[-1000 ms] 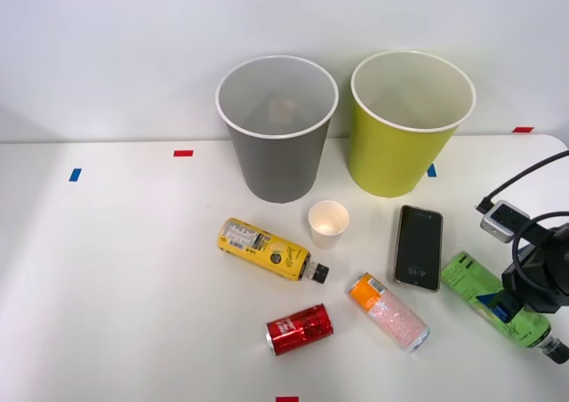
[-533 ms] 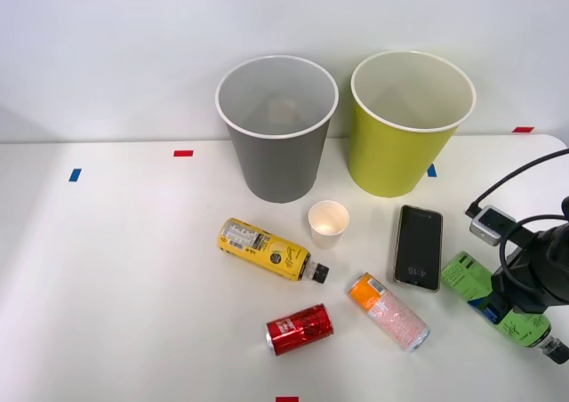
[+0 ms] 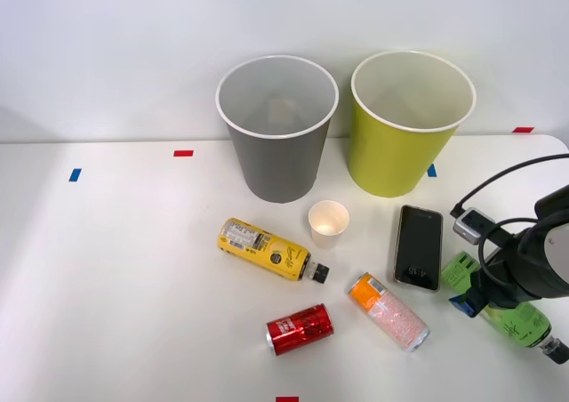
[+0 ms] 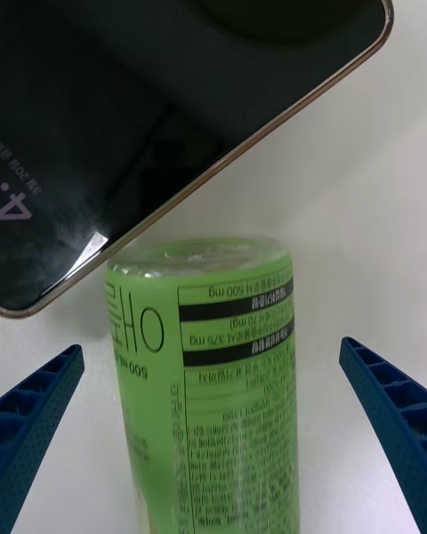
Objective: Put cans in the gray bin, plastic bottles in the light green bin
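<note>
Currently right gripper positioned over green-labelled bottle near tabletop right edge; fingers spread apart, bottle between, untouched; phone just beside.

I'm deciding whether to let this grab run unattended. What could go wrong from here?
The phone lies close to the base end of the green bottle, so the open right gripper could nudge it while closing. The bottle lies on its side and may roll between the jaws. Its carry to the light green bin passes over the phone.
</note>
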Tool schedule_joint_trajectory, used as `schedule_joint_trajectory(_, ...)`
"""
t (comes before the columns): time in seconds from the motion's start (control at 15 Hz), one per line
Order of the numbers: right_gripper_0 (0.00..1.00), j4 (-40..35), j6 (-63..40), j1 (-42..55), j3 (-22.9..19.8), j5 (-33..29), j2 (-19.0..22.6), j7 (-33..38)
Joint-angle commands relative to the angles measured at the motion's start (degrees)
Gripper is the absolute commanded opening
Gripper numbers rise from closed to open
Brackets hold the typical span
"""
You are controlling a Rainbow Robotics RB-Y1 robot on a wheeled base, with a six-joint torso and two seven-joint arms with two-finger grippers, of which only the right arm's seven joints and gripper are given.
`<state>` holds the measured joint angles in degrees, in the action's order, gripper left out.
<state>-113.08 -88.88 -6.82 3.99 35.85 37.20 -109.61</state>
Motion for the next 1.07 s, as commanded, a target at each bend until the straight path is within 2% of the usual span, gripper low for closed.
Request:
schedule_joint_trajectory(0.07,1.00,2.43,0.64,-1.35,0.49,-1.48,-1.34,-0.51)
schedule_joint_trajectory(0.53,1.00,2.69,0.64,-1.53,1.81,-3.59,-1.26,-0.60)
schedule_joint_trajectory(0.6,0.92,2.69,0.73,-1.53,1.81,-3.50,-1.26,-0.60)
schedule_joint_trajectory(0.67,0.43,2.69,0.73,-1.53,1.89,-3.41,-1.26,-0.60)
schedule_joint_trajectory(0.73,0.17,2.69,0.64,-1.35,1.89,-3.59,-1.26,-0.60)
schedule_joint_trajectory(0.8,0.08,2.69,0.64,-1.26,1.89,-3.77,-1.26,-0.60)
schedule_joint_trajectory(0.93,0.02,2.69,0.73,-1.00,1.89,-4.03,-1.26,-0.34)
schedule_joint_trajectory(1.07,0.00,2.69,0.64,-1.00,1.89,-4.21,-1.26,-0.34)
